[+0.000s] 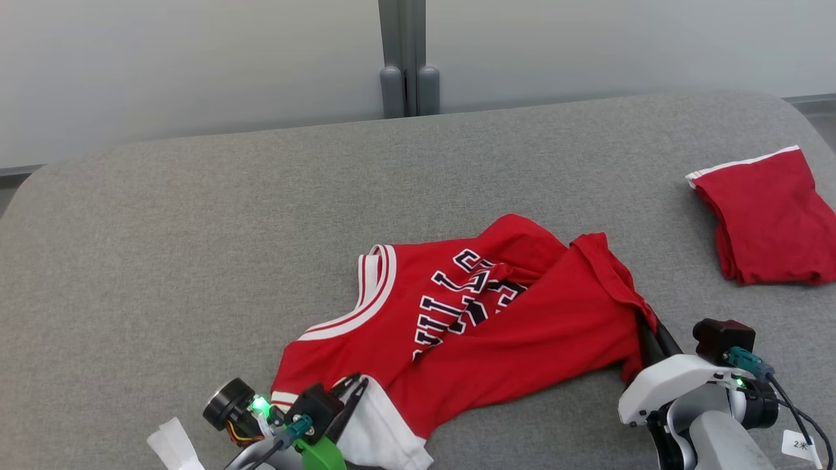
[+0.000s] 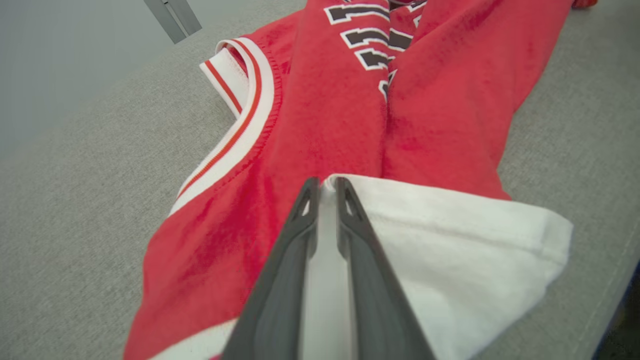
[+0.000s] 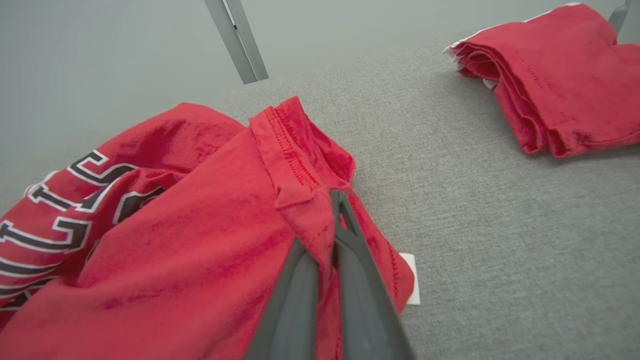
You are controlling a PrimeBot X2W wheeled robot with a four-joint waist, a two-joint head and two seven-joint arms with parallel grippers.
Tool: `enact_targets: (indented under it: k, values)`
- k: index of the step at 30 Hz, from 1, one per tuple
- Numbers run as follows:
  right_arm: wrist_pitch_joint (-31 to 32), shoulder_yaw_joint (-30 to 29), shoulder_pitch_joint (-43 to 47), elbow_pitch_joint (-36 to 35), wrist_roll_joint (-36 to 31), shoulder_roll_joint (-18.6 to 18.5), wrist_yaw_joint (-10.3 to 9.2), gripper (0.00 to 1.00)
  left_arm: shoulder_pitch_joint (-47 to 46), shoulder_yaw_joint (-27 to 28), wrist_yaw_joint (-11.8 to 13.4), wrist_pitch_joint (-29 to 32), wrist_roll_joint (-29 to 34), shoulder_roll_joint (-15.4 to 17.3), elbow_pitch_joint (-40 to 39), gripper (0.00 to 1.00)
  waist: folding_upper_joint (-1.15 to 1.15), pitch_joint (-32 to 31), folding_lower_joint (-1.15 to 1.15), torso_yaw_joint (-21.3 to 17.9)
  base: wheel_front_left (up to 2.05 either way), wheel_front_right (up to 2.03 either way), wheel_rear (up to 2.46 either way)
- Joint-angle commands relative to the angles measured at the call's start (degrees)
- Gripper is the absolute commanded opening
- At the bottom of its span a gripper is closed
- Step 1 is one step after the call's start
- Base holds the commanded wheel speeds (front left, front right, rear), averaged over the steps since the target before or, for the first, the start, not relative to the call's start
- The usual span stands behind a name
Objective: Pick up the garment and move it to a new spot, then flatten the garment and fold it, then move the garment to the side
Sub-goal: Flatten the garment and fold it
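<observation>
A red jersey (image 1: 483, 326) with black-and-white lettering and white trim lies crumpled and partly doubled over on the grey table (image 1: 196, 261). My left gripper (image 1: 356, 388) is closing on the white part of the jersey (image 2: 450, 240) at its near left end, the cloth between the fingers (image 2: 300, 220). At the jersey's right end my right gripper (image 1: 650, 333) is shut on a red hemmed edge (image 3: 300, 170), which drapes over its fingers (image 3: 350, 240).
A second red garment (image 1: 767, 219), folded, lies at the table's right edge, also seen as the folded garment (image 3: 555, 80) in the right wrist view. A grey post (image 1: 405, 59) stands behind the table's far edge. Bare grey surface spreads to the left and far side.
</observation>
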Motion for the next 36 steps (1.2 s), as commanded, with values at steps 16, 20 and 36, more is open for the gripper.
enact_targets:
  k: [16,20,36]
  values:
    - [0.18,0.05,-0.27,-3.18,0.55,-0.18,0.00,0.00,1.92,12.00,4.15,-0.46,-5.95,0.13,-14.43,0.00,0.00,-1.54,0.00,0.96,0.00,0.00,0.00]
    - [1.64,0.31,-1.55,-7.13,2.73,-0.16,0.00,0.00,4.77,21.68,4.30,-0.46,-8.22,-0.76,-25.74,0.00,0.00,-2.15,0.00,1.15,0.00,0.00,0.00]
    - [17.34,-3.30,-18.02,-25.88,13.50,-0.70,0.00,0.00,-5.10,38.21,0.66,-0.41,-9.19,-5.46,-38.60,0.00,0.00,-5.15,0.00,0.10,0.00,0.00,0.00]
